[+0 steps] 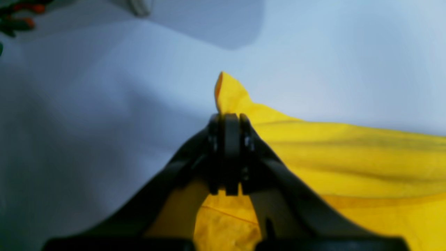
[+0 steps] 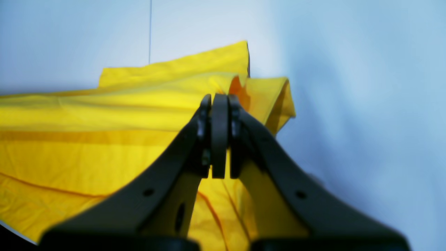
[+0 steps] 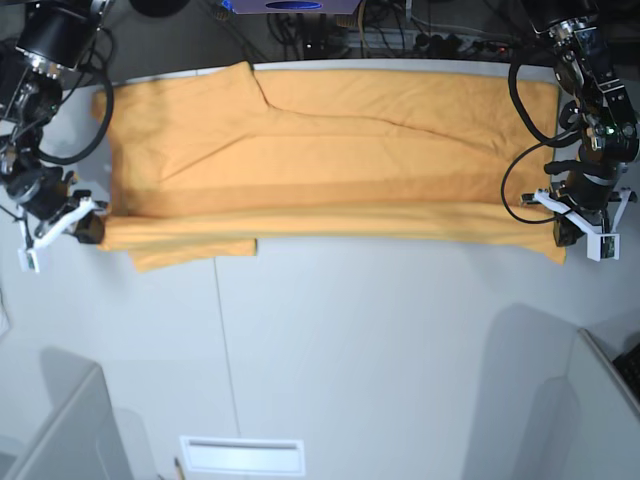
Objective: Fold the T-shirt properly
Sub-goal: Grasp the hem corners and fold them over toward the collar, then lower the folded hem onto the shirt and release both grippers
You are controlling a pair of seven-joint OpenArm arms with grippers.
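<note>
both grippers clamping T-shirt [image 3: 330, 160] corners

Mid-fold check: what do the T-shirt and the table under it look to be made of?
The T-shirt: thin woven or knit cloth, likely cotton, matte; it drapes and creases in soft ridges. The table: smooth, hard, pale grey-white board, probably laminate, faintly sheened, with a thin seam line.

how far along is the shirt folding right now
Early on. Done: the T-shirt lies spread across the far side of the table, with its near edge apparently doubled over into a band. In hand: the left claw and right claw are each shut on one end of that near edge. Left: carry the fold across, fold the sleeves and sides, and square it into a compact stack.
</note>
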